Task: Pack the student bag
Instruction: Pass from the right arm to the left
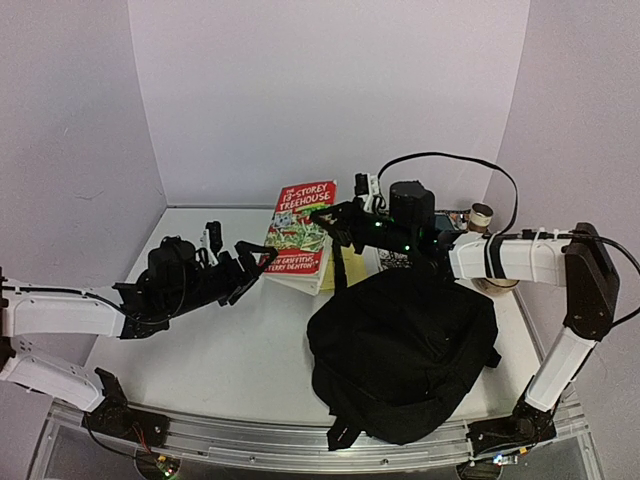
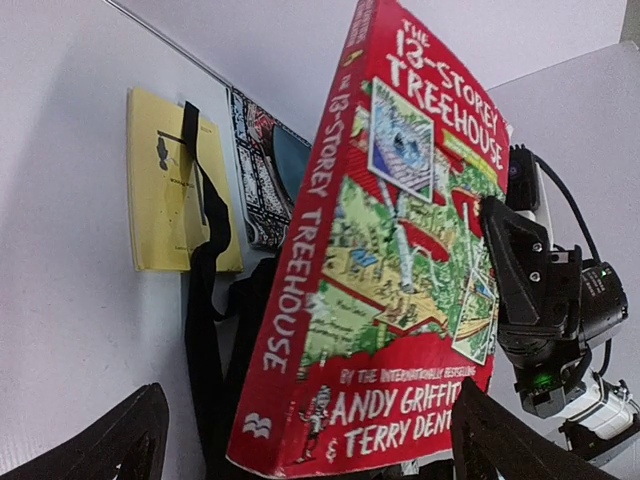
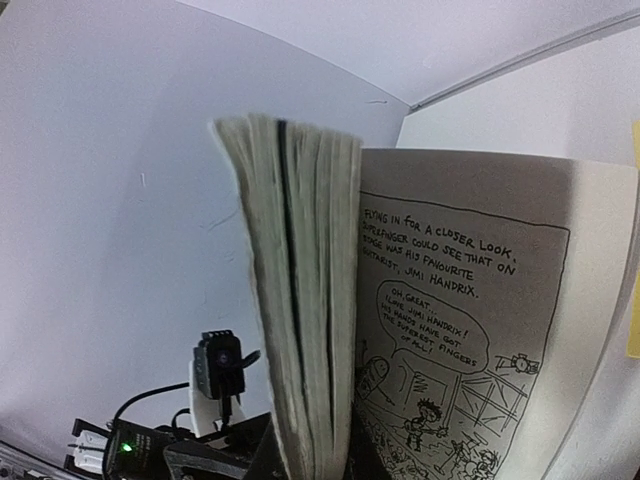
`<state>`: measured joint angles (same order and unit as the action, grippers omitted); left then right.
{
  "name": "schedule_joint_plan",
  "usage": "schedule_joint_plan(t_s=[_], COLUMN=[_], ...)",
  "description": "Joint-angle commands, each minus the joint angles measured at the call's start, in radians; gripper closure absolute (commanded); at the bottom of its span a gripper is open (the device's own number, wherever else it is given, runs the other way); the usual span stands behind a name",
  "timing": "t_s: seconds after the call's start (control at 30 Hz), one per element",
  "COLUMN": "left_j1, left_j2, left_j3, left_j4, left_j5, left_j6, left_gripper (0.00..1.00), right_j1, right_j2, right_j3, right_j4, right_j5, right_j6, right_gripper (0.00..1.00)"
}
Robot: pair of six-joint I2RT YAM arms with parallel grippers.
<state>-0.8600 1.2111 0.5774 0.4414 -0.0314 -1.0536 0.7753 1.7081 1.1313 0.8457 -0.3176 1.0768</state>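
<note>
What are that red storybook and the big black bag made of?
The red paperback book looks like paper pages in a fairly glossy printed card cover: the front catches light, and the page edges look matte and fibrous. The large black backpack looks like soft woven fabric, perhaps nylon or polyester: it slumps and creases, with a dull finish.

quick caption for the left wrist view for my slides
Open left tool facing the red book, tilted up and gripped at one edge by the right tool, yellow booklet behind.

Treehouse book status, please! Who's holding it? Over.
Right gripper shut on Treehouse book, tilted up. Left gripper open near its spine. Black backpack on table, book not inside.
</note>
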Motion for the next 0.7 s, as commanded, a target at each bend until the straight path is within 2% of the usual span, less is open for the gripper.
schedule_joint_plan(t_s=[0.0, 0.17, 0.43, 0.67], left_j1=[0.005, -0.001, -0.037, -0.069], left_j2=[0.06, 0.146, 0.268, 0.296], left_j3=[0.008, 0.02, 0.06, 0.055], left_j4=[0.192, 0.369, 0.564, 0.684], left_j5=[0.035, 0.107, 0.138, 0.101], left_j6=[-0.087, -0.137, -0.205, -0.251], left_gripper=[0.01, 0.04, 0.12, 0.21], right_j1=[0.002, 0.002, 0.002, 0.003], right_j2=[-0.068, -0.063, -0.048, -0.051], right_j3=[0.017, 0.007, -0.011, -0.053], right_j4=[0.19, 0.222, 0.248, 0.256], right_j5=[-0.005, 0.003, 0.019, 0.066], right_j6=[0.038, 0.06, 0.086, 0.074], right_gripper=[1.0, 1.0, 1.0, 1.0])
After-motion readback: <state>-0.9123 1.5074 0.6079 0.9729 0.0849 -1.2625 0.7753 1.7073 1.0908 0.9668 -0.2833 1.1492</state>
